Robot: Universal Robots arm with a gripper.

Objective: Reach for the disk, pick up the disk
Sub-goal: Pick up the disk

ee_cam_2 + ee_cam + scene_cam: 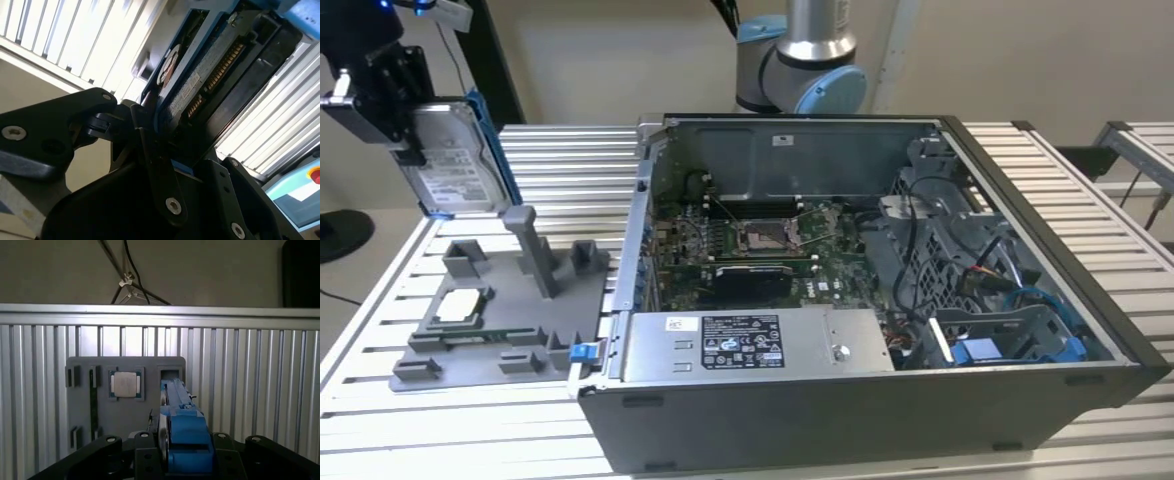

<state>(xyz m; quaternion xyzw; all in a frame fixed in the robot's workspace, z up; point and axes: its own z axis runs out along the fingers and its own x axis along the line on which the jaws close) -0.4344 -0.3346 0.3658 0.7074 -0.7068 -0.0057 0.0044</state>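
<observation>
While the disk is clamped edgewise in the gripper at the exterior view's upper left, it could be dropped if jolted loose.

Open computer case on the slatted table, grey fixture with a processor chip beside it

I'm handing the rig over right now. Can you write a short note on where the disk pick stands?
Gripper: shut on the disk, clamped on both sides in both wrist views.
Disk: held upright in the air above the gray fixture, clear of it.
Processor chip: sits on the fixture.
Done: reach and pick-up.
Left: nothing of this task shows as undone.
</observation>
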